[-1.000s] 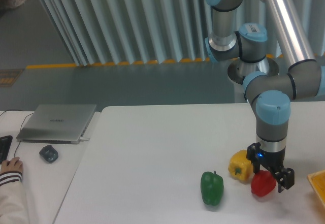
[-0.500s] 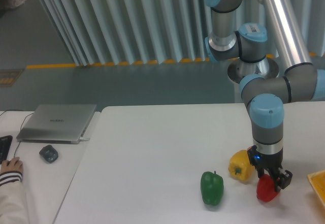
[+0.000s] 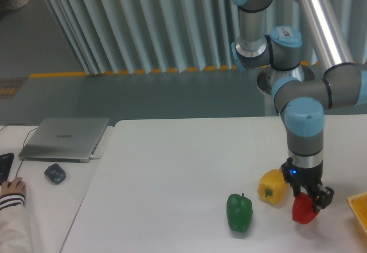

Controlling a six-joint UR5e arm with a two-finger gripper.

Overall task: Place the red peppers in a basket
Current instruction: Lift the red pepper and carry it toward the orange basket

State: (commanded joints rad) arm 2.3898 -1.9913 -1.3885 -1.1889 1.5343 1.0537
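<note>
The red pepper (image 3: 301,209) is glossy and sits at the right of the white table, just right of a yellow pepper (image 3: 272,186). My gripper (image 3: 308,201) points straight down and its fingers are closed around the top of the red pepper. The pepper looks held just above or at the table surface; I cannot tell which. The basket (image 3: 359,207) shows only as a yellow-orange corner at the right edge, a short way right of the gripper.
A green pepper (image 3: 239,211) stands left of the yellow one. A closed laptop (image 3: 66,137), a mouse (image 3: 55,174) and a person's hand (image 3: 11,190) are on the separate desk at the left. The arm's base (image 3: 284,81) rises behind the table.
The gripper closed on the red pepper, and gripper and pepper have barely moved since half a second ago.
</note>
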